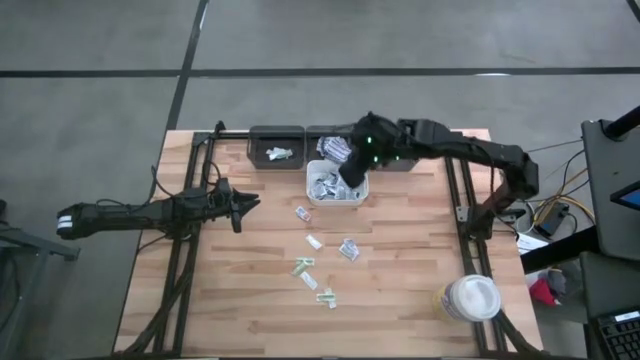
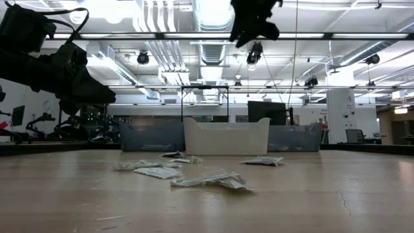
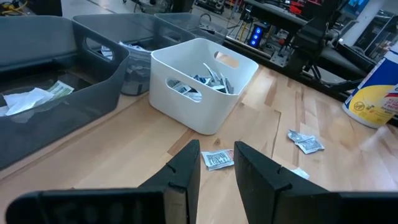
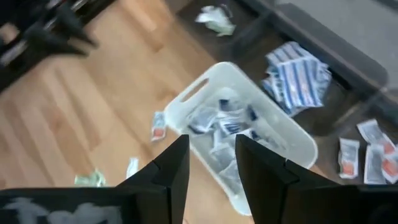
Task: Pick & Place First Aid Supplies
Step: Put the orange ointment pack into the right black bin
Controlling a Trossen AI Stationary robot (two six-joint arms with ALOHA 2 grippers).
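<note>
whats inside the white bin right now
The white bin holds a pile of small white, blue-printed sachets. Its floor and any lower sachets are covered by the pile.

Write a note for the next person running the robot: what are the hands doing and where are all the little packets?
Right gripper: open, empty, above the white plastic bin.
Left gripper: open, empty, waiting over the left side of the wooden table, pointed at one packet.
Small flat white sachets: several lie inside the white bin.
Other supplies sit in the dark grey bins behind it.
Done: a share of the sachets is binned.
Left: about seven loose sachets remain scattered on the table in front of the white bin, a few of them greenish.
The white round lidded tub stands near the right front corner.
</note>
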